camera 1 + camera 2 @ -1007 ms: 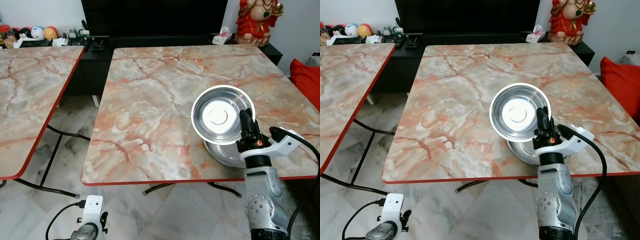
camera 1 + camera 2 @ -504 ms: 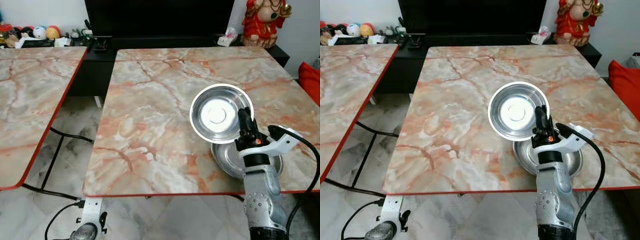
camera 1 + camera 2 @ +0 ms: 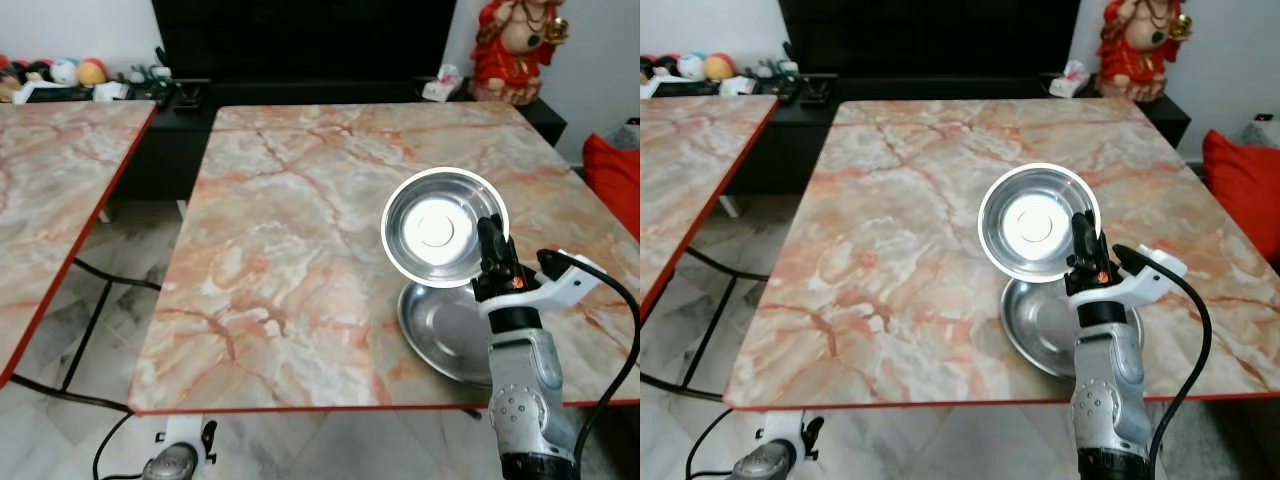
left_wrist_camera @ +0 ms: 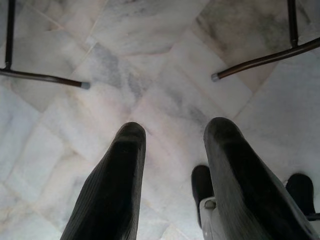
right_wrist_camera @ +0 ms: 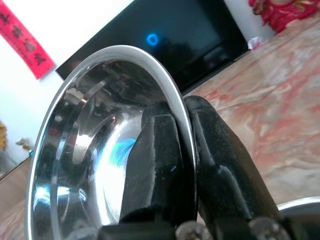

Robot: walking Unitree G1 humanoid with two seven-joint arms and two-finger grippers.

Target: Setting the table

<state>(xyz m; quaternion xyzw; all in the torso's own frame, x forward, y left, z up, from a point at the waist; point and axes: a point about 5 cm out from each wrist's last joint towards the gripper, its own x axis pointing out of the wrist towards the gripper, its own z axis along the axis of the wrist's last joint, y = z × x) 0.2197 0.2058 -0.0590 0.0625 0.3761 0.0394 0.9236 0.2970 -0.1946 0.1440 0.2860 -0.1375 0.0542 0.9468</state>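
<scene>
My right gripper (image 3: 490, 235) is shut on the rim of a shiny steel bowl (image 3: 435, 228), holding it tilted on edge above the marble table (image 3: 280, 250). In the right wrist view the two black fingers (image 5: 165, 150) pinch the bowl (image 5: 95, 165) rim from both sides. A second steel dish (image 3: 450, 330) lies flat on the table just below the held bowl, near the front right edge. My left gripper (image 4: 172, 137) hangs low over the floor, open with nothing between its fingers.
A second marble table (image 3: 50, 180) stands to the left across a gap of tiled floor. A black TV cabinet (image 3: 300, 40), a red figurine (image 3: 515, 45) and a tissue pack (image 3: 440, 82) are behind. A red cushion (image 3: 615, 165) sits at the right.
The camera has shifted, so the table looks nearer and the flat dish shows more fully. The right gripper still holds the bowl in the same pose.
</scene>
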